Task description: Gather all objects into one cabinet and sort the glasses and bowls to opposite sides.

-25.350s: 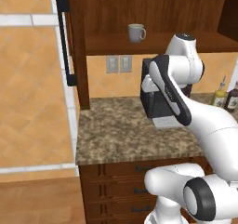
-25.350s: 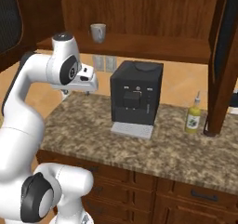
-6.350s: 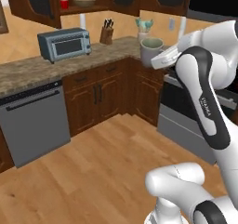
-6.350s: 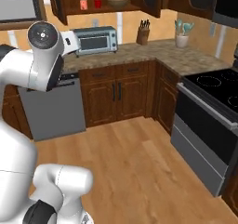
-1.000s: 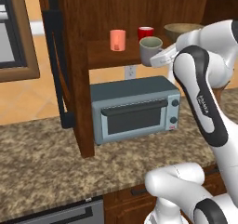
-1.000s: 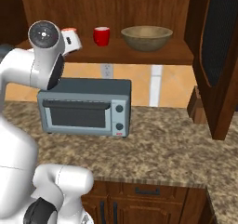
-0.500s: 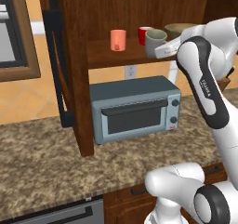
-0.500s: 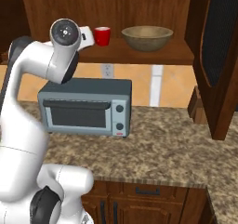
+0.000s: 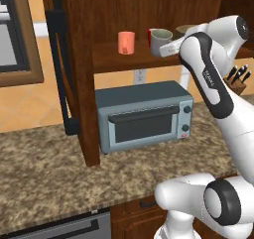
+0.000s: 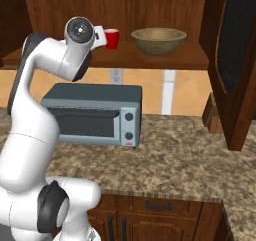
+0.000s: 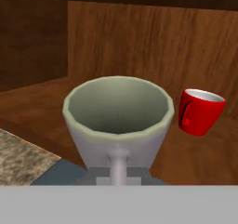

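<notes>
From the left base view, we see the grey mug [image 9: 159,41] carried at shelf height in the upper middle of the frame, just in front of the red cup [image 9: 150,35] and right of the salmon-pink tumbler [image 9: 126,42], which stands on the shelf of the cabinet [image 9: 79,74]. We judge the chief risk to be the mug nudging the red cup as it goes in, since the two look nearly touching here. Whether the mug's base clears the shelf edge we cannot tell.

In the right base view, the red cup [image 10: 112,38] stands upper centre on the shelf, with the tan-brown bowl [image 10: 158,40] well to its right; the bowl looks empty. The toaster oven [image 10: 93,114] sits on the surface [image 10: 190,155] below.

In the hand view, the claw [image 11: 118,174] grips the grey mug [image 11: 117,118] by its handle at bottom centre. The mug is empty. The red cup [image 11: 199,111] appears right of it, tilted with the camera's roll; a careless release could tip either one.
</notes>
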Available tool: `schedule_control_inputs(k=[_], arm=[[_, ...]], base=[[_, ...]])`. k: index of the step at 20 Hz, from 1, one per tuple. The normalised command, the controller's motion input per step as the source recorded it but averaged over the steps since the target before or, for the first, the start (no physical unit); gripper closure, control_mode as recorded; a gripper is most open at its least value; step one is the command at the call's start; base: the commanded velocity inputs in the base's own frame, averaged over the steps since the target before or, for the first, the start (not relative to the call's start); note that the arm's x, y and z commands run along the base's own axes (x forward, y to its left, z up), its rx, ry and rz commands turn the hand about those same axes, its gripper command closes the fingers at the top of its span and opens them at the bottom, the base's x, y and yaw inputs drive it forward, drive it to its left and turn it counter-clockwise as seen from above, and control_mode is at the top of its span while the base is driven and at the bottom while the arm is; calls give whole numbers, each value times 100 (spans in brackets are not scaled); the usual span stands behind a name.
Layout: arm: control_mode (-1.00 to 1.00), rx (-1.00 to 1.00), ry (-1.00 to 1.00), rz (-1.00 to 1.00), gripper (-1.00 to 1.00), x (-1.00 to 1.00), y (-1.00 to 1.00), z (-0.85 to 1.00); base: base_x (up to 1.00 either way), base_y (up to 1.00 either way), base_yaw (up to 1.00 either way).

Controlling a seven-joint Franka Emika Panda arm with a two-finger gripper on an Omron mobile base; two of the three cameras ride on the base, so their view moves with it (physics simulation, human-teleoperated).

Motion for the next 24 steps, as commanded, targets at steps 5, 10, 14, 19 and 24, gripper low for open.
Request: schedule_control_inputs(k=[5, 10, 14, 19, 24], arm=[[-100, 0, 0, -3, 100, 44, 0, 0], [-100, 0, 0, -3, 100, 35, 0, 0], [-100, 0, 1, -1, 100, 28, 0, -5], [-100, 0, 5, 0, 100, 20, 0, -12], [-100, 0, 8, 0, 100, 19, 0, -15]], base=[[0, 0, 0], [0, 0, 0], [0, 0, 0], [0, 0, 0], [0, 0, 0]])
